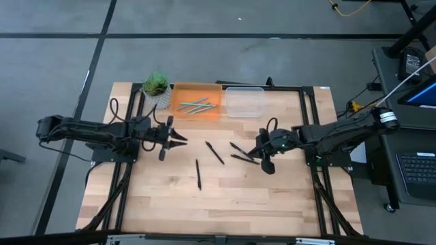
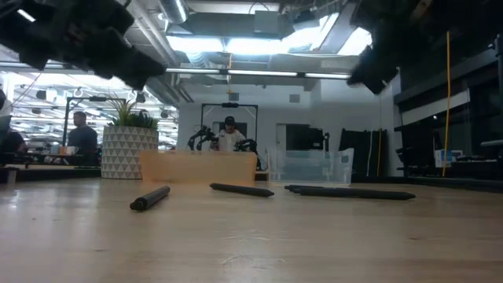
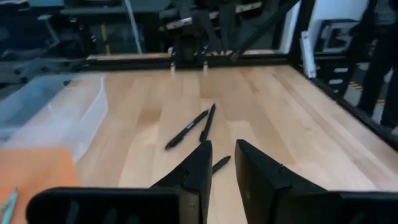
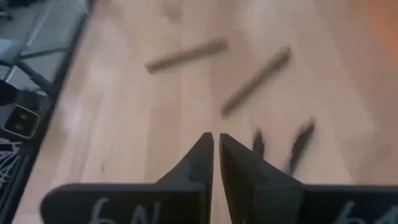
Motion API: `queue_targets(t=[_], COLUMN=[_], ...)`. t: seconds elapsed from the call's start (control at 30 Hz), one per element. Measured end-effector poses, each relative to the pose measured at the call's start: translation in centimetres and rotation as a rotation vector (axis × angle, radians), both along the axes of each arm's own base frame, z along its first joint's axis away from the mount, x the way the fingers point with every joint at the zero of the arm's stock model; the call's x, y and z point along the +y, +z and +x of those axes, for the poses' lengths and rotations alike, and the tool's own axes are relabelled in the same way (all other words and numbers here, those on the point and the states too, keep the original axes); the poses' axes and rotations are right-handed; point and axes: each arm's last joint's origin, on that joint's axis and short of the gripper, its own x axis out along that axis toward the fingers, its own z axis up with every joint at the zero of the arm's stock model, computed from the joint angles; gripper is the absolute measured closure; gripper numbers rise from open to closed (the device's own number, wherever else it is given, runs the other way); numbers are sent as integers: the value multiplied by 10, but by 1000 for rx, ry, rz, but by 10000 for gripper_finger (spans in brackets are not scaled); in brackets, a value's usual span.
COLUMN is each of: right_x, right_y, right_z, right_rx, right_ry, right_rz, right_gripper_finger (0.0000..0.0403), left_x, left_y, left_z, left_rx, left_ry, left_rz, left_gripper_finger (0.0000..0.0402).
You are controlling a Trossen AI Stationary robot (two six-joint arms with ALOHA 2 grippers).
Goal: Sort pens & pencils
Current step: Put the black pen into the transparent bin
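Four dark pens (image 1: 215, 152) lie loose on the worktop (image 1: 225, 197) between the two arms. Two close together sit just beside the right pincer (image 1: 253, 154), whose fingers are pressed together on nothing. The left pincer (image 1: 182, 138) hangs farther from them, fingers slightly parted and empty. Several light blue-grey pencils (image 1: 195, 106) lie in the orange tray (image 1: 178, 90), beside a clear tray (image 1: 244, 102).

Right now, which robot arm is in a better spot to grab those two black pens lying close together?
Probably the right: its end effector, shut and empty, hangs beside the two black pens; the left end effector is farther off.
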Motion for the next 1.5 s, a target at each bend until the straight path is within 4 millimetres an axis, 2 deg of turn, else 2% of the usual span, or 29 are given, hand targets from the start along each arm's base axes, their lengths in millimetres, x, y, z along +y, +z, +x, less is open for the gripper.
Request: queue_targets(t=[0.1, 0.4, 0.5, 0.7, 0.83, 1.33, 1.5], right_x=[-1, -2, -5, -12, -17, -30, -33], right_y=[-11, -27, -33, -39, -41, -62, -68], right_z=[-1, 12, 17, 25, 30, 79, 88], right_rx=[103, 211, 242, 280, 364, 600, 671], right_ry=[-52, -56, -50, -89, -127, -74, -80], right_rz=[44, 133, 146, 149, 124, -14, -54], right_gripper_finger=[373, 366, 343, 268, 241, 249, 250], left_x=[-5, -14, -15, -15, -14, -14, -14], left_y=[-10, -10, -11, -11, -11, -13, -15], left_z=[-2, -2, -2, -2, -2, -3, -3], left_rx=[25, 21, 25, 28, 32, 55, 67], left_ry=[40, 54, 51, 53, 74, 74, 74], left_rz=[-11, -14, -15, -15, -9, -7, -6], left_gripper_finger=[337, 337, 337, 337, 337, 337, 337])
